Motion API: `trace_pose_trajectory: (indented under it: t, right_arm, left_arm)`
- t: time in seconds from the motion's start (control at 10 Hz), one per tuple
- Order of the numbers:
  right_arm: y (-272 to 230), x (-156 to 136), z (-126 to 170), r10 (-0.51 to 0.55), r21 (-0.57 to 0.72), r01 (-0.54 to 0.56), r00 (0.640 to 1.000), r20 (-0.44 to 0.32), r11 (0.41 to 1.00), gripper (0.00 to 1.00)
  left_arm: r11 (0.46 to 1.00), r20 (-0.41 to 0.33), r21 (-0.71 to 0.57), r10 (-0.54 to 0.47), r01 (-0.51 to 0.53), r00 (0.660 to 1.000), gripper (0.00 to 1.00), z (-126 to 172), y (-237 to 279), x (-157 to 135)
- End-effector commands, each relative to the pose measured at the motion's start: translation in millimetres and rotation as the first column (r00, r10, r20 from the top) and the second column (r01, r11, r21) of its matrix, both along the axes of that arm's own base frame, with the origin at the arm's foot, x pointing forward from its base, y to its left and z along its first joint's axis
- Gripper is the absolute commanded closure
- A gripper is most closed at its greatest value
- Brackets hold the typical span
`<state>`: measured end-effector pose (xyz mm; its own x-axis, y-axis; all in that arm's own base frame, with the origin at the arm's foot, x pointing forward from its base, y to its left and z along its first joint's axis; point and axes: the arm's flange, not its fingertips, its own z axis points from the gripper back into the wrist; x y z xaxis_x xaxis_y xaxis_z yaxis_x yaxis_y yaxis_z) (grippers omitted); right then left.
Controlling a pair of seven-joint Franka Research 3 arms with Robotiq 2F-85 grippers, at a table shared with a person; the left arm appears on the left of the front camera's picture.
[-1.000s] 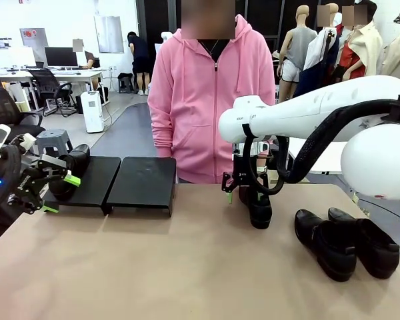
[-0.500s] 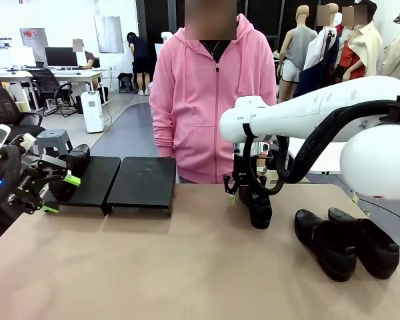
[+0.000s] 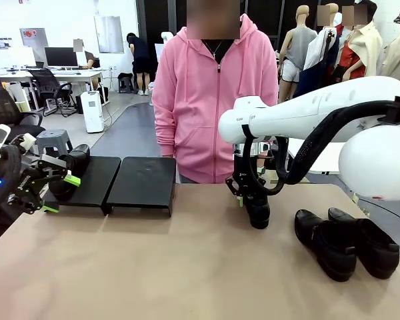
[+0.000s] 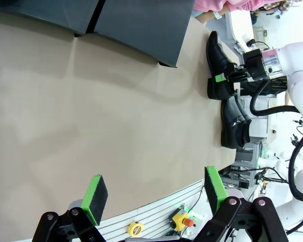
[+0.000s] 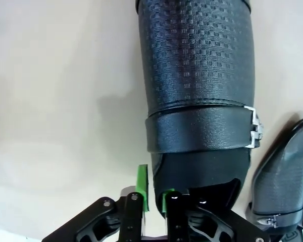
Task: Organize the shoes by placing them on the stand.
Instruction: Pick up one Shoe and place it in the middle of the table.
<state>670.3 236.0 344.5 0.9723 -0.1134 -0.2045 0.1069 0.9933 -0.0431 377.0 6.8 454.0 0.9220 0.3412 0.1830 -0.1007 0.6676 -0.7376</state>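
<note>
At far side of table point(image 3: 153, 267) | right gripper point(image 5: 152, 195) pinches shoe point(image 5: 197, 75) collar | soft leather, you'd better grip deep | left gripper point(image 4: 156, 194) agape, empty.

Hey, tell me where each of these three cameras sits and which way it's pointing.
Front: fixed between the arms, facing across the table to the person; left tool and right arm show.
Left wrist: on the left arm, looking past the open left tool over the table toward the stand.
Right wrist: looking down on the gripped shoe, right tool pinching its heel rim.
Shared: front and left wrist both show the stand and the gripped shoe.
</note>
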Motion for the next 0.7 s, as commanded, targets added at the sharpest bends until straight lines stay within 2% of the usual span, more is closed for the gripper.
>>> trace_pose_trajectory:
  t: [0.0, 0.2, 0.3, 0.4, 0.5, 0.6]
  right_arm:
    - [-9, -2, 14, -0.028, -0.028, 0.029, 0.999, 0.021, 0.999, 1.00]
    - [-27, -9, 32, -0.072, -0.015, 0.072, 0.996, 0.047, 0.997, 1.00]
    - [-37, -26, 54, -0.084, 0.000, 0.084, 0.995, 0.060, 0.996, 1.00]
    - [-49, -68, 88, -0.101, 0.033, 0.101, 0.994, 0.029, 0.994, 1.00]
    - [-61, -117, 116, -0.061, 0.056, 0.059, 0.998, 0.036, 0.997, 1.00]
    - [-67, -167, 129, -0.018, 0.053, 0.016, 0.999, 0.040, 0.998, 1.00]
  left_arm:
    - [1.000, 0.002, -0.013, 0.000, 0.000, 1.000, 0.00, 1, 1, 0]
    - [1.000, 0.002, -0.013, 0.000, 0.000, 1.000, 0.00, 1, 1, 0]
    - [1.000, 0.002, -0.013, 0.000, 0.000, 1.000, 0.00, 1, 1, 0]
    - [1.000, 0.002, -0.013, 0.000, 0.000, 1.000, 0.00, 1, 1, 0]
    - [1.000, 0.002, -0.013, 0.000, 0.000, 1.000, 0.00, 1, 1, 0]
    - [1.000, 0.002, -0.013, 0.000, 0.000, 1.000, 0.00, 1, 1, 0]
